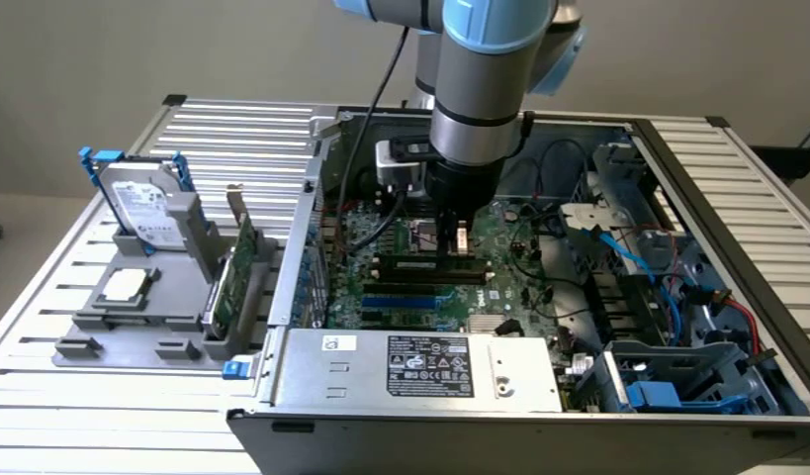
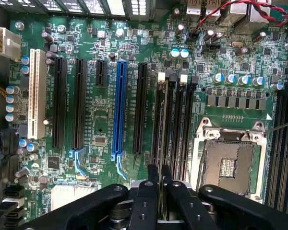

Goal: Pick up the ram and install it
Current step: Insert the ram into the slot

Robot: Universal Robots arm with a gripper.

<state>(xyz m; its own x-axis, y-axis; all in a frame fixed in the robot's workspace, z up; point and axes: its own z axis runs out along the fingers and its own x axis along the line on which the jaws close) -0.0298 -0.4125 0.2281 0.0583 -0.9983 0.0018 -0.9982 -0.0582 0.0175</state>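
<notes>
Nearest the wrist camera, the gripper (image 2: 160, 170) shows its black fingers (image 2: 151, 191) drawn close together, clamped, as far as I can judge, on the thin upper edge of the ram (image 2: 161, 124). The ram appears edge-on as a dark strip along the first memory slot, its far end by a white latch (image 2: 161, 75). I cannot tell whether it is already seated or merely resting in the slot's mouth. In the exterior view the gripper (image 1: 456, 236) stands upright over the same strip (image 1: 434, 263), deep inside the computer case (image 1: 721, 297). Just beside it run the neighbouring memory slots (image 2: 182, 124), then the open CPU socket (image 2: 228, 165). On the other side are a black expansion slot (image 2: 140, 110) and the blue PCIe slot (image 2: 119, 110). The chief risk, I think, is a tilted or slightly offset stick: pressed so, one end would seat while the other rides on the slot's lip, straining the motherboard (image 2: 96, 129). A grip this narrow could also slip, letting the stick lean towards the exposed socket contacts.
</notes>
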